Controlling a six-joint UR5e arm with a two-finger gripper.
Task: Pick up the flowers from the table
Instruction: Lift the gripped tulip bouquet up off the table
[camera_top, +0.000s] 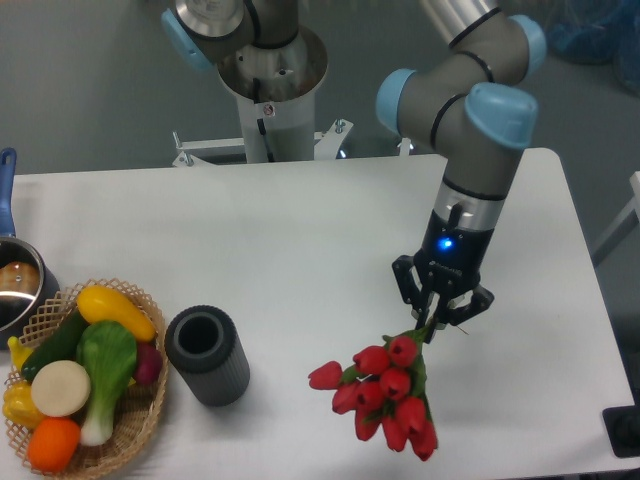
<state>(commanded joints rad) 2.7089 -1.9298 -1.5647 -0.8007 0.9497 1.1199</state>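
So in the one camera view we've got, the end effector hangs over the right half of the white worktop, fingers pinched in tight on the stem end of the flowers. We can see a blue light glowing on the wrist just above it. The bunch dangles down and to the left from the grip, red buds spreading out below the fingers with a bit of green leaf and stem showing right at the clamp. One bud sticks out further to the left than the rest. We can't tell for sure whether the lowest buds touch the worktop or hang just clear of it, since there's no obvious shadow gap to go by.

Well off to the left of the end effector stands a dark grey ribbed cylinder, upright with its open top showing. Further left again, near the worktop's edge, sits a wicker basket full of toy produce: we make out a yellow piece, a dark green one, a green-and-white toy vegetable, a pale round disc and an orange one. Just above the basket, at the far left border, a metal pot with a blue handle pokes into view.

Up and to the left of the end effector, behind the worktop, we see the arm's base column.
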